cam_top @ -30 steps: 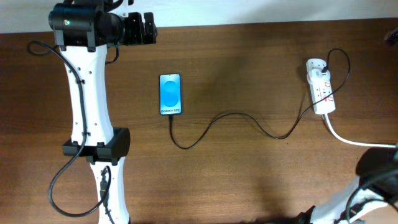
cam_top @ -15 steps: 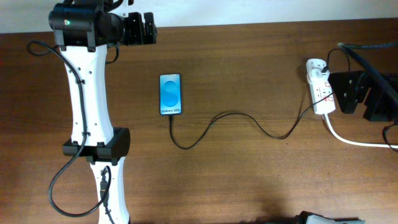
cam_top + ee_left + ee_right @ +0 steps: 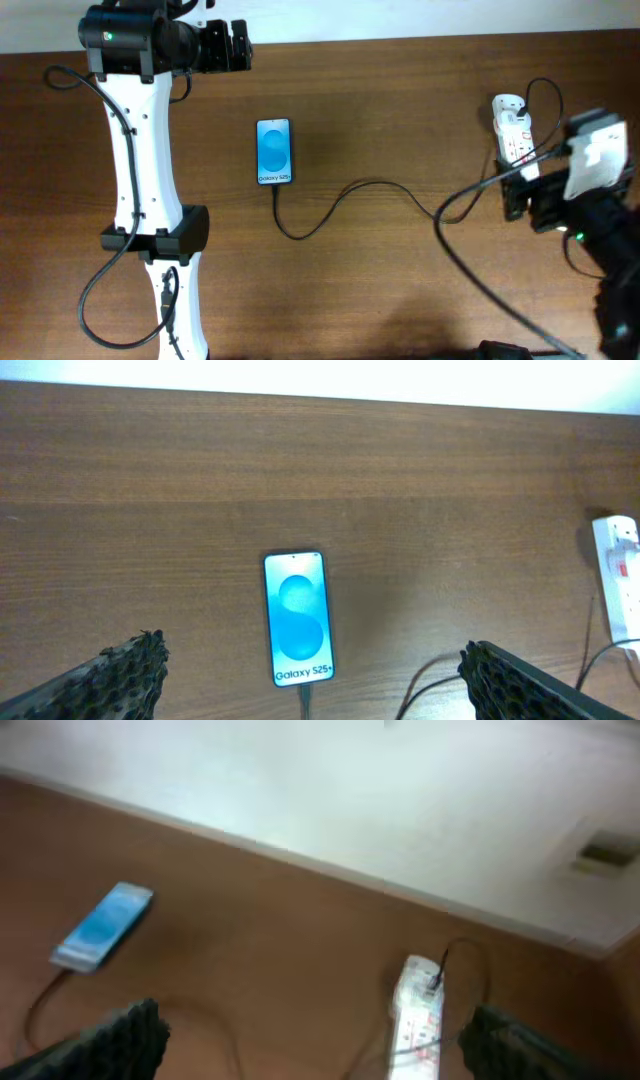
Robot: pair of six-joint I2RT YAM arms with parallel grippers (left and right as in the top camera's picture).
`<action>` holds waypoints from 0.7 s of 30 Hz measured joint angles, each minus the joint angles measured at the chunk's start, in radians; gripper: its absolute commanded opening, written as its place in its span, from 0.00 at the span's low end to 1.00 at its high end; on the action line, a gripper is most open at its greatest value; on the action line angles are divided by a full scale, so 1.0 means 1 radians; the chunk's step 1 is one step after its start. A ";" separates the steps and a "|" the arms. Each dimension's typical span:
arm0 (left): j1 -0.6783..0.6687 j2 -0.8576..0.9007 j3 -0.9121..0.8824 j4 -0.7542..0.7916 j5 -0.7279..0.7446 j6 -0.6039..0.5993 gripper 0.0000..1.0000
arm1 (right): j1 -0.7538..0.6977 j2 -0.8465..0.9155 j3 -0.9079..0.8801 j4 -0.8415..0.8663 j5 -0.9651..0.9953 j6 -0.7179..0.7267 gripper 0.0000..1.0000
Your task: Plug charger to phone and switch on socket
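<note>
Table (image 3: 400,290): we see brown wood, with both arms reaching in from the near edge.
Right gripper (image 3: 312,1018): we find it close to the right edge, about halfway between the near and far edges and just nearer than the socket. In its wrist view the fingers (image 3: 120,1038) are spread wide with nothing between them.
Charger (image 3: 380,184): we follow a thin black cable snaking across the middle of the table. Its left end curls toward the near edge, then rises to meet the phone's near edge. Its right end passes by the right gripper and loops round to the socket's far end.
Phone (image 3: 274,152): it lies flat, left of centre and closer to the far edge, with the blue screen up. The "Galaxy" text sits at its near end, where the charger tip touches it.
Socket (image 3: 513,135): we place it near the far right corner, lying lengthwise from near to far. We cannot tell how its switch stands.
Left gripper (image 3: 238,45): it hangs over the far edge toward the far left corner, well apart from the phone. We see its fingers (image 3: 120,672) spread wide and holding nothing.
</note>
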 measured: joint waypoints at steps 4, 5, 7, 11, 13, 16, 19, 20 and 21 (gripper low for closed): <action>0.000 0.000 0.000 0.000 0.000 0.000 0.99 | 0.131 -0.297 -0.467 0.402 0.071 -0.007 0.98; 0.000 0.000 0.000 0.001 0.000 0.000 0.99 | 0.138 -0.348 -0.558 0.510 0.075 -0.008 0.98; 0.000 0.000 0.000 0.001 0.000 0.000 0.99 | 0.142 -0.436 -0.734 0.666 0.079 -0.007 0.98; 0.000 0.000 0.000 0.001 0.000 0.000 0.99 | 0.144 -0.623 -1.019 0.904 0.082 -0.008 0.98; 0.000 -0.001 0.000 0.000 0.000 0.000 0.99 | 0.145 -0.689 -1.111 0.988 0.084 -0.008 0.98; 0.000 -0.001 0.000 0.000 0.000 0.000 0.99 | 0.148 -0.761 -1.217 1.007 0.085 -0.008 0.98; 0.000 -0.001 0.000 0.000 0.000 0.000 0.99 | 0.164 -0.795 -1.266 0.958 0.085 -0.008 0.99; 0.000 -0.001 0.000 0.000 0.000 0.000 0.99 | 0.165 -0.808 -1.267 0.916 0.085 -0.008 0.98; 0.000 -0.001 0.000 0.000 0.000 0.000 0.99 | 0.166 -0.823 -1.268 0.868 0.086 -0.008 0.98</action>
